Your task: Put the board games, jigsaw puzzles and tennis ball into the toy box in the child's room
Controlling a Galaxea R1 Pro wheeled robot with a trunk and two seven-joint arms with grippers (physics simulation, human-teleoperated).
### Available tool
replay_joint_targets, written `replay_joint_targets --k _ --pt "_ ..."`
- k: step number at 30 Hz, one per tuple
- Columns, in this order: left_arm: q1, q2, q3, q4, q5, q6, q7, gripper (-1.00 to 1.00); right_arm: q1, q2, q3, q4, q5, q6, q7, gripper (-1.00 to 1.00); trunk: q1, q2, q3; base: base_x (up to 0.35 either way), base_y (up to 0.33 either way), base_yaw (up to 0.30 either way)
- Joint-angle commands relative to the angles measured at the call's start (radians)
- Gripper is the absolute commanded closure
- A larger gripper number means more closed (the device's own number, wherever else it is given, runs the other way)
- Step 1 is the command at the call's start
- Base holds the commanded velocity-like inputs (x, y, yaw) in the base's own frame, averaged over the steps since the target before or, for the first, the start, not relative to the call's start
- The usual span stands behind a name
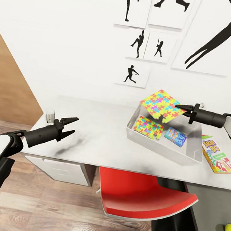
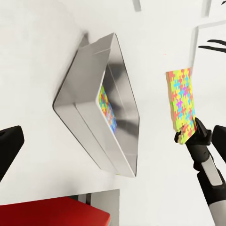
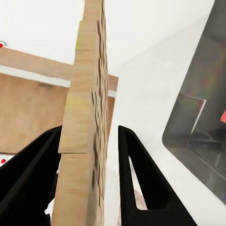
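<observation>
Nearest us, our left claw hangs spread and empty, while our right claw pinches the second jigsaw puzzle above the toy box, which holds one puzzle and a board game; Skip-Bo game waits on the desk.

The left gripper points toward 2 o'clock, jaws spread and empty; the right gripper points toward 9 o'clock, pinching a jigsaw puzzle.

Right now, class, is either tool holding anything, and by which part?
The right tool grips a jigsaw puzzle by the edge nearest that arm, above the toy box. The left tool is open and holds nothing.
</observation>
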Motion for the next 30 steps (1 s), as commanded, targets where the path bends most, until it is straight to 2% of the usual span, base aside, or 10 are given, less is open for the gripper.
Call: replay_joint_targets --k 1,10,13,22,30 --pt "-0.001 0.000 0.001 -0.001 0.011 0.003 0.010 -1.00 -0.010 -0.001 0.015 0.013 -0.004 0.004 0.004 1.00 0.001 -0.002 -0.002 0.000 0.000 0.000" --pt "0.000 -0.001 0.001 -0.002 0.010 0.001 0.007 -1.00 -0.032 -0.004 0.065 0.044 0.005 0.004 0.020 1.00 0.001 -0.002 -0.002 0.000 0.000 0.000" --pt "0.003 -0.001 0.001 -0.002 0.010 -0.001 0.006 -1.00 -0.032 -0.011 0.080 0.047 0.007 0.004 0.055 1.00 0.001 -0.002 -0.002 0.000 0.000 0.000" --pt "0.005 -0.002 0.000 -0.005 0.008 -0.003 0.001 -1.00 -0.022 -0.042 0.098 -0.001 0.013 0.004 0.095 1.00 0.001 -0.002 -0.002 0.040 0.000 0.000" --pt "0.006 -0.005 -0.002 -0.007 0.001 -0.005 0.002 -1.00 0.001 -0.049 0.103 -0.031 0.016 0.004 0.102 1.00 0.001 -0.002 -0.002 0.138 0.000 0.000"
